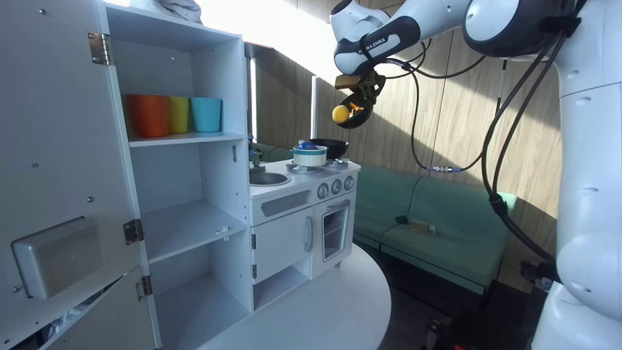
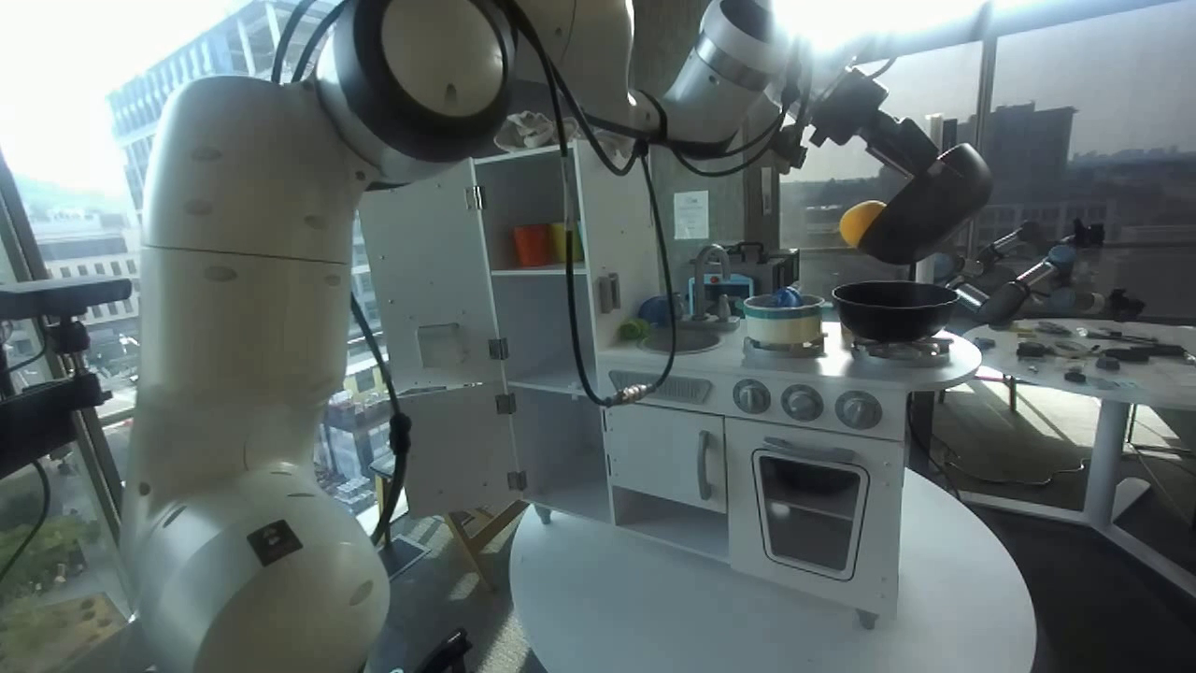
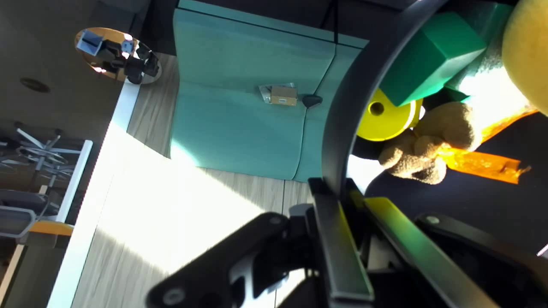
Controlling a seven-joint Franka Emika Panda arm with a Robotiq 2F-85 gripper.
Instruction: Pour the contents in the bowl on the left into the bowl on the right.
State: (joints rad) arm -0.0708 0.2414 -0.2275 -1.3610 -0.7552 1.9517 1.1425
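My gripper [image 3: 335,188] is shut on the rim of a black bowl [image 2: 944,206], which hangs steeply tilted in the air. Inside it, the wrist view shows a yellow ball [image 3: 528,55], a green block [image 3: 432,64], a yellow round piece [image 3: 383,124] and a brown plush thing [image 3: 436,137] with an orange strip [image 3: 479,164]. The ball bulges past the bowl's lower lip in both exterior views. Below stands a black pan-like bowl [image 2: 895,313] on the right burner; its inside is mostly hidden. Left of it sits a white pot [image 2: 783,327] with a teal rim and something blue [image 2: 787,297] in it.
The toy stove has a sink [image 1: 269,179] and tap [image 2: 712,271] left of the pots. A tall white cabinet [image 1: 218,73] with cups on its shelf adjoins it, door [image 1: 53,146] swung out. A green couch [image 1: 437,228] stands behind. Cables [image 1: 415,121] hang from the arm.
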